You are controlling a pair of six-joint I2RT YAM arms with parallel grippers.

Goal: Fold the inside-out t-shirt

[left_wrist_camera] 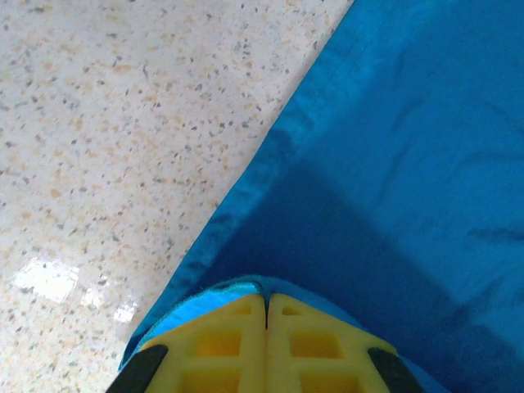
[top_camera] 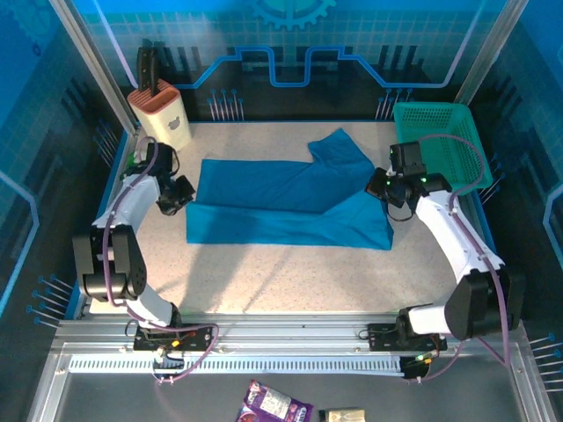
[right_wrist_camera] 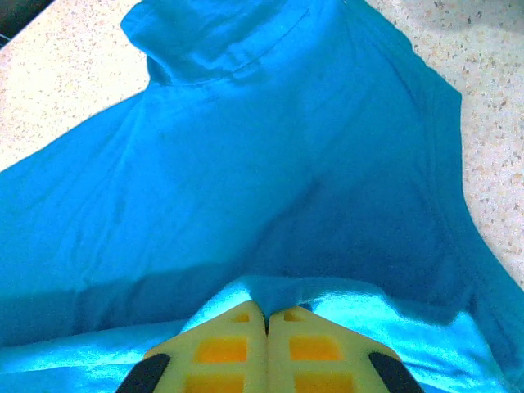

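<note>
Top external gives us the inside-out t-shirt [top_camera: 290, 207] lying across the middle of the speckled bench [top_camera: 264, 281]. It is a plain blue band running left to right, its near edge doubled over, with one sleeve reaching toward the far side near the right end.

The left gripper [left_wrist_camera: 266, 299] sits at the shirt's left edge. From the left wrist we see its yellow jaws pressed together, with the hem bunched up at their tips. The right gripper [right_wrist_camera: 265, 309] sits at the right edge and is likewise clamped on a lifted fold of the cloth.

Beyond the right gripper, a teal-green mesh basket [top_camera: 440, 141] stands in the far right corner, apart from the shirt. A cream holder [top_camera: 161, 114] with a dark handle stands in the far left corner. A purple packet [top_camera: 275, 406] lies on the near ledge, its print too small for us to read.
</note>
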